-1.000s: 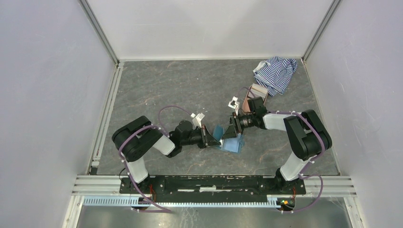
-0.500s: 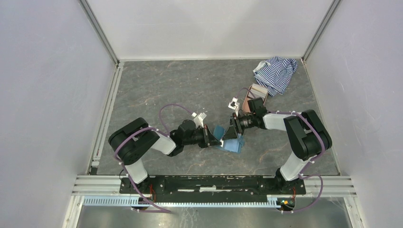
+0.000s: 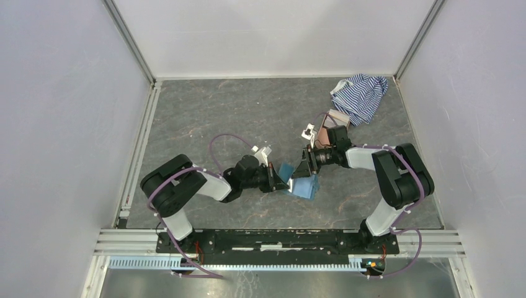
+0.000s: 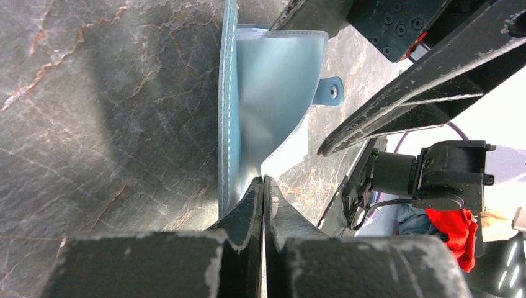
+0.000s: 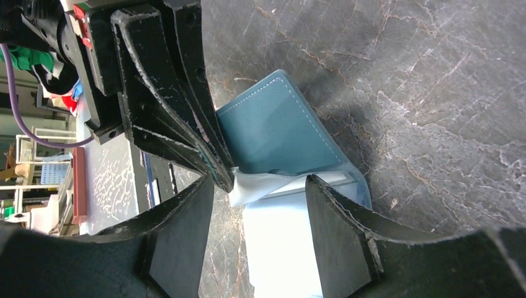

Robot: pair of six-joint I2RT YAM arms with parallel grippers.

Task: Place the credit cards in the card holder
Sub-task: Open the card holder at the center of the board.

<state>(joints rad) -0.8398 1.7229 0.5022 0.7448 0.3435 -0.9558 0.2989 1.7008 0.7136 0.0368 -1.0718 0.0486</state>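
Left wrist view: we are pinching the wallet (image 4: 273, 81) by its pale inner flap, left gripper (image 4: 263, 183) closed tight; right gripper (image 5: 259, 181) is standing open, straddling the wallet.

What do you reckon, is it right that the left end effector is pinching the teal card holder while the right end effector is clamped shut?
No: the right end effector is open, not clamped shut, as the right wrist view shows. The left end effector is pinching the card holder.
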